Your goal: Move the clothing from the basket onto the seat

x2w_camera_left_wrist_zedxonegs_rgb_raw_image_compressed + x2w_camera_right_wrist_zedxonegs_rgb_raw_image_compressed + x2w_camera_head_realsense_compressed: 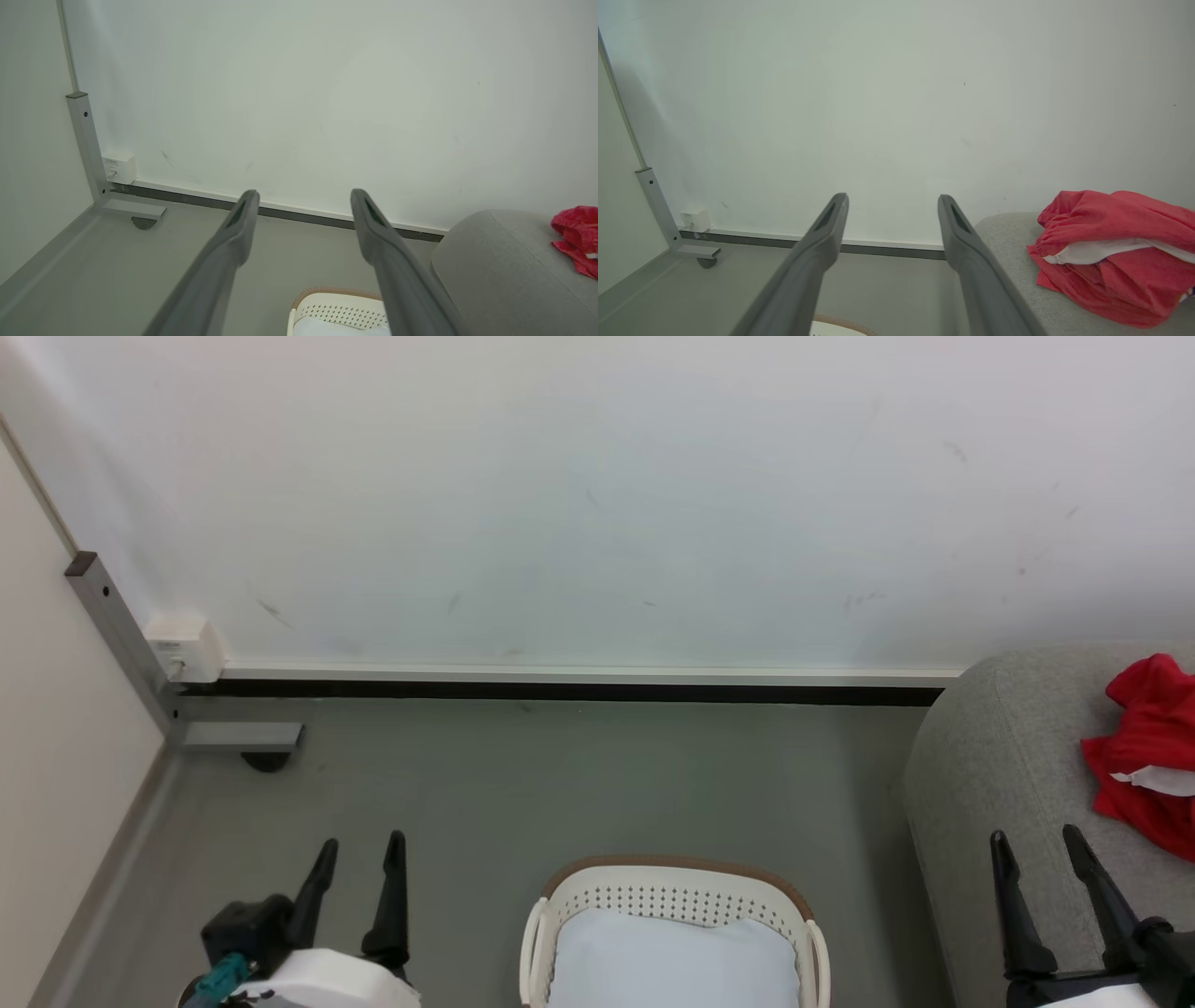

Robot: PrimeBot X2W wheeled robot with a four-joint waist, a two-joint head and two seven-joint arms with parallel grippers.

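The bright red soft fabric garment (1153, 756) with a bit of white trim is lying crumpled on the big light grey upholstered sofa (990, 775), over on the robot's right. The cream-white perforated plastic basket (672, 899) with the brown rim sits on the grey floor (560, 784) just beside the sofa, with a pale bluish-white cushion (672, 961) inside it. The left gripper (362, 842) and right gripper (1035, 834) both have their dark fingers spread wide, gripping nothing.
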